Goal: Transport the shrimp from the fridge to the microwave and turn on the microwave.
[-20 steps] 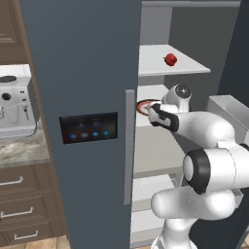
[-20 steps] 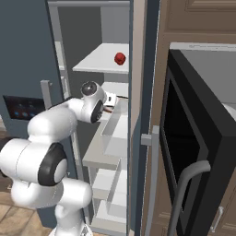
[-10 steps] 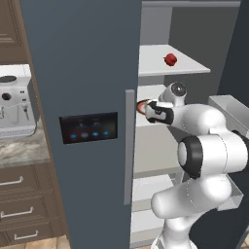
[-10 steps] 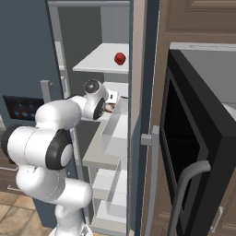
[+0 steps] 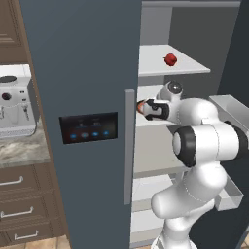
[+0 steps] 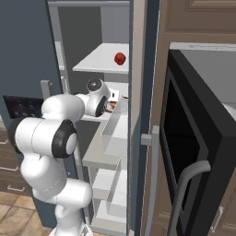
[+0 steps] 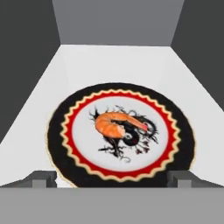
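The shrimp, small, orange and curved, lies in the middle of a round dish with a black rim and a red scalloped ring. The dish sits on a pale shelf inside the fridge, whose right side stands open. My gripper is open just short of the dish's near edge, one fingertip off each side of the dish. From the base, the hand reaches into the middle shelf. The microwave is at the right with its black door shut.
A round red fruit rests on the shelf above the hand, also seen as the red fruit. A clear door bin juts out beside the arm. A coffee machine stands on the counter left of the fridge, above brown drawers.
The hand has pushed a little deeper into the middle shelf toward the dish. The jaws have stayed open.
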Robot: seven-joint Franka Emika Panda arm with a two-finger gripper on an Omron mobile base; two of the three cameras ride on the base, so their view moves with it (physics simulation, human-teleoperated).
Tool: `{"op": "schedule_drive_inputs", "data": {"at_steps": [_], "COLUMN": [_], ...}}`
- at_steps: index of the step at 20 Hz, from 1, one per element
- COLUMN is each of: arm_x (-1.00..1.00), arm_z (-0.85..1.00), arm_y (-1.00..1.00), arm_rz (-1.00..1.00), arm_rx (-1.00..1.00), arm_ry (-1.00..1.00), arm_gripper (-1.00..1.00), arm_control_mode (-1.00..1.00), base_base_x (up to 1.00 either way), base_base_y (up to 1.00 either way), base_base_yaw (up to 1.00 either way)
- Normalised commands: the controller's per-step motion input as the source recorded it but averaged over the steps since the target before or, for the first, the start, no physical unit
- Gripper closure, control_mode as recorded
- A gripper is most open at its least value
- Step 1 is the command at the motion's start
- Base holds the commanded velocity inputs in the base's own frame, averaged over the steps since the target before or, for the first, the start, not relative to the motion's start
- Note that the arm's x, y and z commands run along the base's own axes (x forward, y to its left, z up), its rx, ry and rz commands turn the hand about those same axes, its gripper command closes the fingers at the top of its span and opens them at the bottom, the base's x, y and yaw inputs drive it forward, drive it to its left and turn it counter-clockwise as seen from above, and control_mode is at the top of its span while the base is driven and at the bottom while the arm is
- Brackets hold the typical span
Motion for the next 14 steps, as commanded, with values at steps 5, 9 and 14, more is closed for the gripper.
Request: {"op": "schedule_drive_inputs", "data": {"at_steps": [5, 9, 14], "arm_x": [0.15, 0.16, 0.16], "arm_z": [-0.14, -0.11, -0.1], "arm_y": [-0.01, -0.02, 0.0], "arm_rz": [-0.02, -0.01, 0.0], "arm_rx": [0.0, 0.0, 0.0], "arm_ry": [0.02, 0.02, 0.0], "arm_gripper": [-1.0, -1.0, -1.0], "arm_control_mode": [-1.0, -1.0, -1.0], "base_base_x": [0.0, 0.0, 0.0], "base_base_y": [0.0, 0.0, 0.0], "base_base_yaw": [0.0, 0.0, 0.0]}}
